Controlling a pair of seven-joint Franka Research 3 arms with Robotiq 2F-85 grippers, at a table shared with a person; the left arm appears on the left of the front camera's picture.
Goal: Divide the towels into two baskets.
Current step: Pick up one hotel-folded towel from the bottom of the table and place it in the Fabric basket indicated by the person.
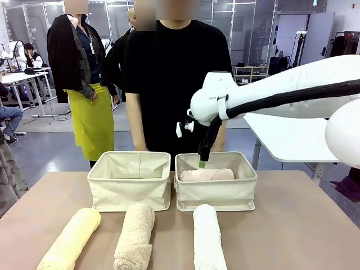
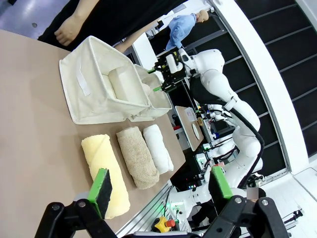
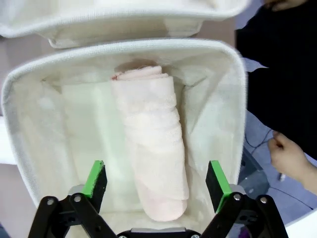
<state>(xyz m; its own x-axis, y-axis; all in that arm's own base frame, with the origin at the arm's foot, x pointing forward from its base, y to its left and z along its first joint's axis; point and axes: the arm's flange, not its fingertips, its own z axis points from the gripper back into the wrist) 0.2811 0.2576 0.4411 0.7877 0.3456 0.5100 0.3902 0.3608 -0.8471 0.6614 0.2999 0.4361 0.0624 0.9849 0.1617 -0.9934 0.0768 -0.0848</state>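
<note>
Two cream canvas baskets stand side by side at the table's far middle, the left basket [image 1: 130,188] and the right basket [image 1: 216,191]. A light pink rolled towel [image 1: 207,175] lies inside the right one, seen closer as the pink towel [image 3: 154,161]. My right gripper [image 3: 156,181] hangs open just above that towel, its jaws apart on either side of it and not touching; from the front the right gripper [image 1: 202,163] dips over the basket. In front lie a pale yellow towel [image 1: 70,241], a beige towel [image 1: 135,228] and a white towel [image 1: 208,236]. My left gripper [image 2: 159,190] is open above the table's near left.
A person in a black shirt [image 1: 175,73] stands right behind the baskets, one hand [image 3: 290,158] beside the right basket. Other people stand farther back at the left. A white table [image 1: 292,138] stands at the right behind mine.
</note>
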